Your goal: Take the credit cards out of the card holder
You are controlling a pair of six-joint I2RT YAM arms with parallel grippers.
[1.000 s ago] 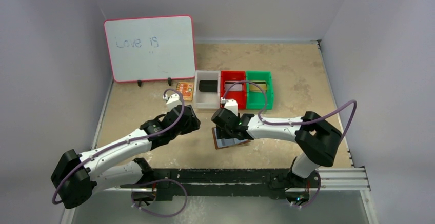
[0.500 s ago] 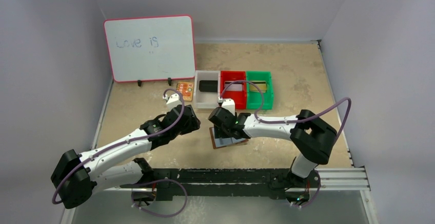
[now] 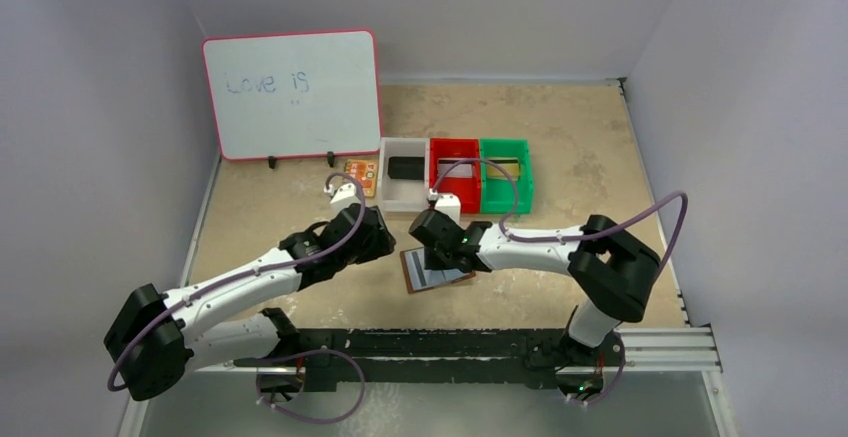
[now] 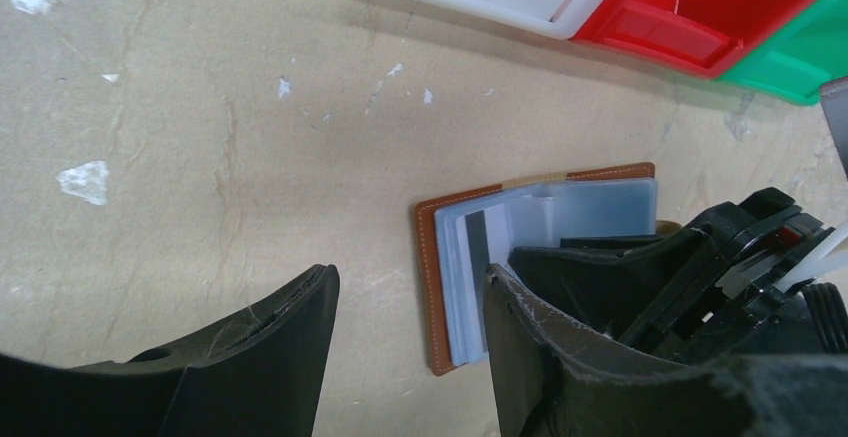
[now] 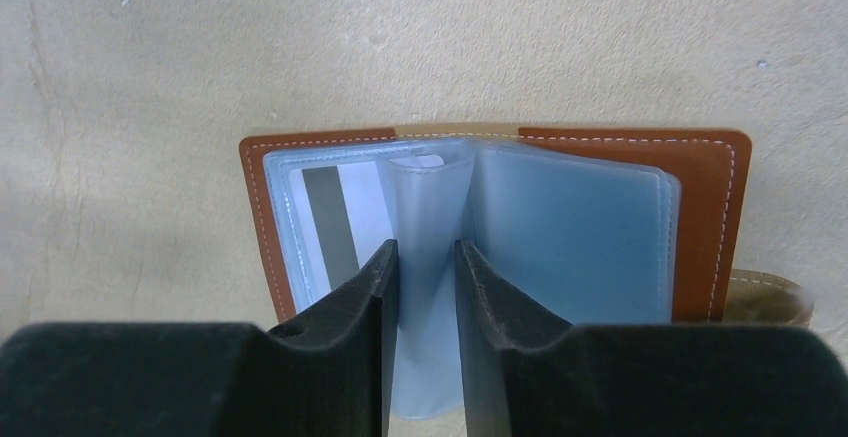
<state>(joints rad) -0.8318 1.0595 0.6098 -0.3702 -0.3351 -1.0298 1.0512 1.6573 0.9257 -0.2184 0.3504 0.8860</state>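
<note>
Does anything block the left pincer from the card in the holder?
The card sits inside a clear sleeve, and the right pincer pinches the middle sleeve beside it. Nothing else visible blocks the left pincer.

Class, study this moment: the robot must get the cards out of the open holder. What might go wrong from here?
1. The right hand pinches the middle plastic sleeve, not the striped card in the left pocket. Pulling may lift the whole card holder or strain the sleeve.
2. The left hand hovers open beside the holder and nothing seems to pin it down, so the holder may slide or fold shut.
</note>
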